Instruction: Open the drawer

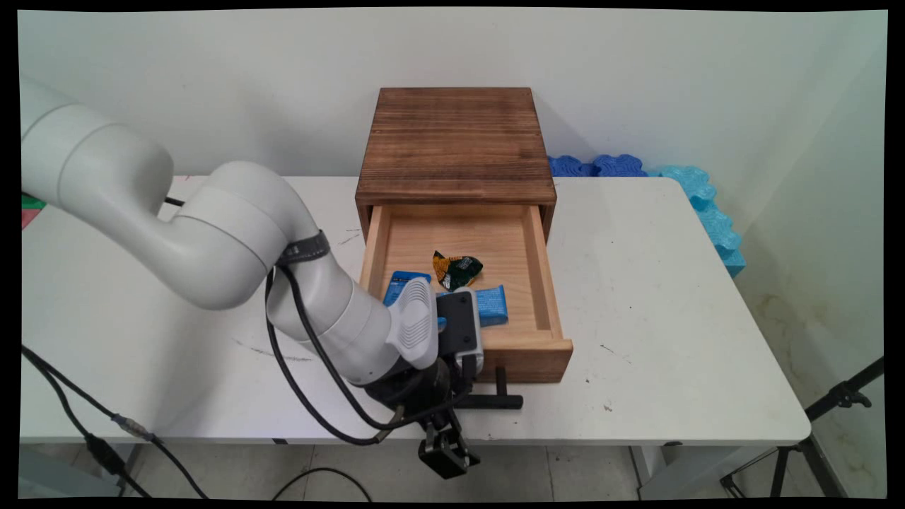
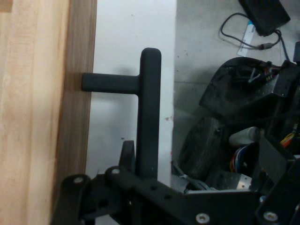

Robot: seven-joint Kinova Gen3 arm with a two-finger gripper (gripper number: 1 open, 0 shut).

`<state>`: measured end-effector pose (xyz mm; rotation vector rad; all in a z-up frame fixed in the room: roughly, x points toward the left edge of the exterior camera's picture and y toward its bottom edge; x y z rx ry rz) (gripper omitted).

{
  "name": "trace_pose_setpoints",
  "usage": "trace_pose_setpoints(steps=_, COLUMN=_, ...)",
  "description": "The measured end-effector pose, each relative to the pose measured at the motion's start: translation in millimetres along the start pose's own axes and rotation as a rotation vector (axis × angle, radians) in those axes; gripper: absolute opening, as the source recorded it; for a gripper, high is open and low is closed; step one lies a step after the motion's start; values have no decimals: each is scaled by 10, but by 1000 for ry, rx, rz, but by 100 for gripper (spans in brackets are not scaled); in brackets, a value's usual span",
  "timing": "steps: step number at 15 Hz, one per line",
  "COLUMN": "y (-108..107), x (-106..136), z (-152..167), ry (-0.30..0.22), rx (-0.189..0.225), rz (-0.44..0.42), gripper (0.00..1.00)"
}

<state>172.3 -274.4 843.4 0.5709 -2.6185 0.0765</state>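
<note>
Arm reaches in from the left, wrist bent down over the near tabletop (image 1: 636,297) edge, hand (image 1: 444,452) at the black handle (image 1: 495,401) of the open drawer (image 1: 463,297) of the wooden box (image 1: 456,141). The hand is open, not gripping the handle; in the hand view the bar (image 2: 149,112) runs down behind the linkage. The wrist covers part of the blue packets (image 1: 491,304) in the drawer; a green wrapper (image 1: 458,270) lies beside them.

One wooden drawer box (image 1: 456,141), two blue packets (image 1: 492,305), one green wrapper (image 1: 458,269).
</note>
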Motion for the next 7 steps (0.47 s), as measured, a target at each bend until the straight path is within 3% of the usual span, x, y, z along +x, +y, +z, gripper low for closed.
trace_pose_setpoints(steps=7, y=144, x=0, z=-33, ry=3, rx=-17, rz=1, gripper=100)
